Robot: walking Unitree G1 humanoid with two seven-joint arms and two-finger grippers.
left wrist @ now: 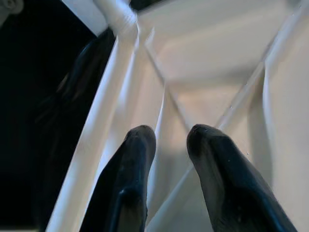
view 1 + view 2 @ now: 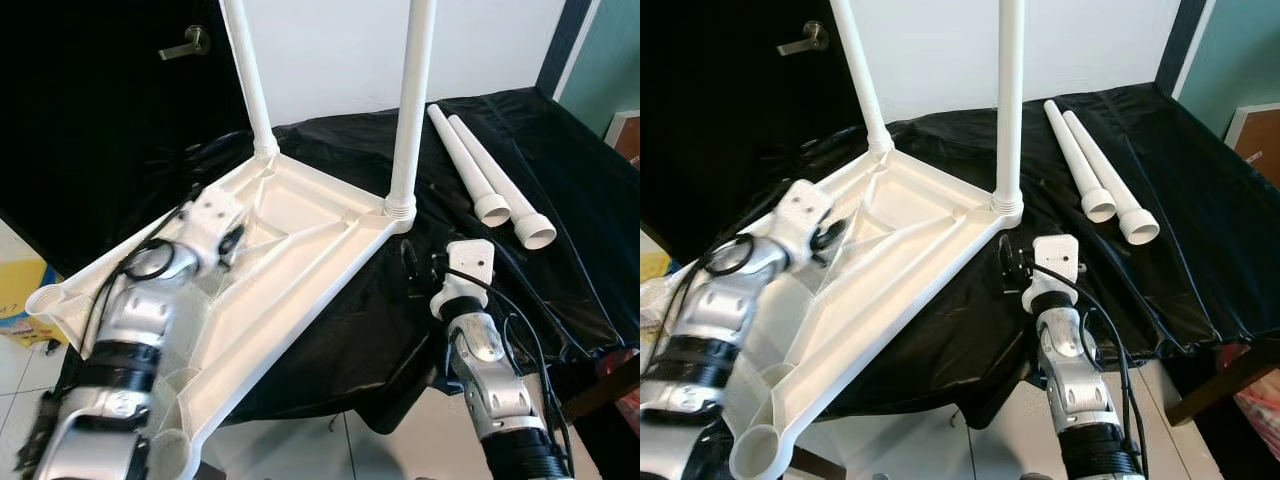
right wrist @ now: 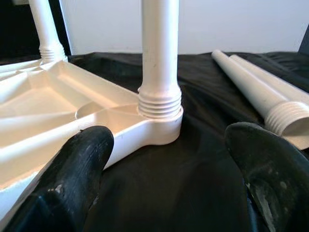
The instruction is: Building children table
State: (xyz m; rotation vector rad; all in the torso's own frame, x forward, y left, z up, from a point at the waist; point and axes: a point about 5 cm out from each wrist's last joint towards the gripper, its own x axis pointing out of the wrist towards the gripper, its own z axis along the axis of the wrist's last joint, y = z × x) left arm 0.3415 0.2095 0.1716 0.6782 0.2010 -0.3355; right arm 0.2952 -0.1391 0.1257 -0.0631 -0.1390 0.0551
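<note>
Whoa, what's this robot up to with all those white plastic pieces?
It is putting together a small white table. The tabletop lies upside down on a black cloth, with two legs already standing in its far corners. Two loose legs lie on the cloth to the right. The left gripper moves over the ribbed underside of the tabletop, fingers slightly apart. The right gripper hovers open by the nearer screwed-in leg, holding nothing.

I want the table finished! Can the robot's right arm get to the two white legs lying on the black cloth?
Probably yes. The right gripper hovers open beside the two loose legs, with bare black cloth between them and nothing blocking.
</note>
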